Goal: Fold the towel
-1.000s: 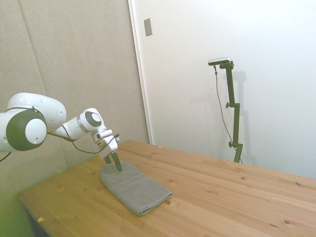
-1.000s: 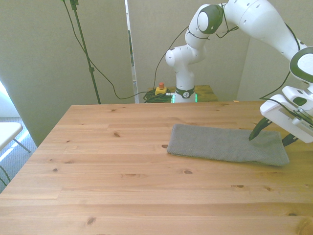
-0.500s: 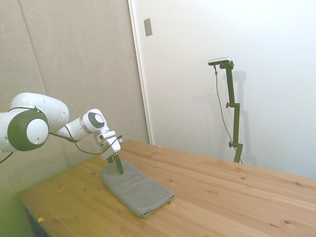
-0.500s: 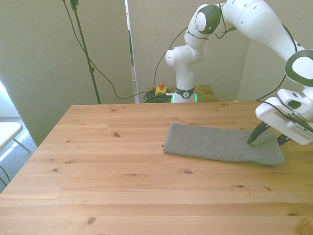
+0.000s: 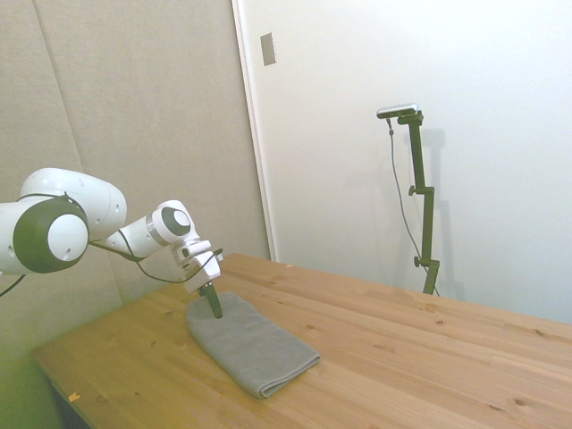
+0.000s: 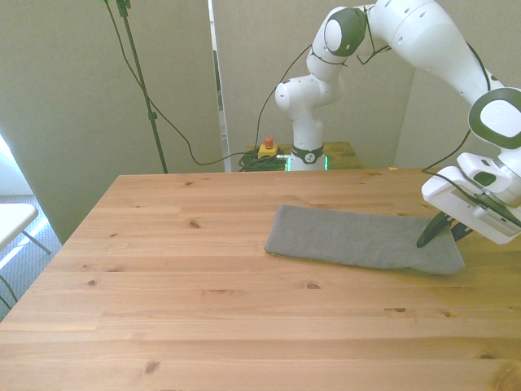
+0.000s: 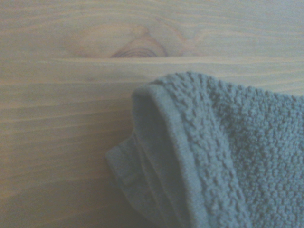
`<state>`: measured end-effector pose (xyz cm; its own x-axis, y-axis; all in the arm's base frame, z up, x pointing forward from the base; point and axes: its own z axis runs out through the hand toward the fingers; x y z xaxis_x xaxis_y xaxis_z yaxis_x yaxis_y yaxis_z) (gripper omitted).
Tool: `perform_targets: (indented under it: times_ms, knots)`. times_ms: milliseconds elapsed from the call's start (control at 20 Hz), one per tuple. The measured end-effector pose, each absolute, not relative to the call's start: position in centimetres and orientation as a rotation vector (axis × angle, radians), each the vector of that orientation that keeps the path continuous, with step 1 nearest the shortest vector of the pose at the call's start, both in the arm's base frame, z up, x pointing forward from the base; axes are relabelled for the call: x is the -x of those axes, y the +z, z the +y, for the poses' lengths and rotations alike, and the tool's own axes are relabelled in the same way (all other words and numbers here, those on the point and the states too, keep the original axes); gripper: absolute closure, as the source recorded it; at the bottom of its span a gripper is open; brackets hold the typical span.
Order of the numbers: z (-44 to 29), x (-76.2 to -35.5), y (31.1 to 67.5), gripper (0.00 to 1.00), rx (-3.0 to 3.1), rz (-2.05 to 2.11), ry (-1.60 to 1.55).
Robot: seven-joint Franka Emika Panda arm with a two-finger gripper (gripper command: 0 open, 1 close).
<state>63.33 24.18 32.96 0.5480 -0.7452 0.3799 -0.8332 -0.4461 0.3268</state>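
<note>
My gripper [image 6: 440,232] is down at one short end of the plain grey, soft cloth towel [image 6: 358,239], the end toward the front view's right. Its two dark fingers look drawn close together there, apparently pinched on the cloth's edge, though I cannot see the contact cleanly. From the wrist camera the towel [image 7: 213,156] fills the near patch: a knobbly weave with a smooth hem rolled over several stacked layers, and bare wood beside it.

The towel lies flat on the pale wooden plank table [image 6: 203,309] as a long narrow rectangle already in layers, with a rounded fold at the end farthest from my gripper [image 5: 211,298] in the side view. Beyond that far end the table runs on bare.

I judge the step in hand to be the grasp for another fold. The next move calls for lifting this end just clear and carrying it over toward the far end without dragging the lower layers.
</note>
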Motion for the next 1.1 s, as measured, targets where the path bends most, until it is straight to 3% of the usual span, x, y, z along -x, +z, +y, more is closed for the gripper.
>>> perform_targets:
  times_ms: [450, 1100]
  knots:
    - [22.5, -63.0, 34.6, 1.00, -2.424, -1.307, 0.316]
    - [15.0, -57.2, 43.9, 1.00, -2.525, -1.474, 0.416]
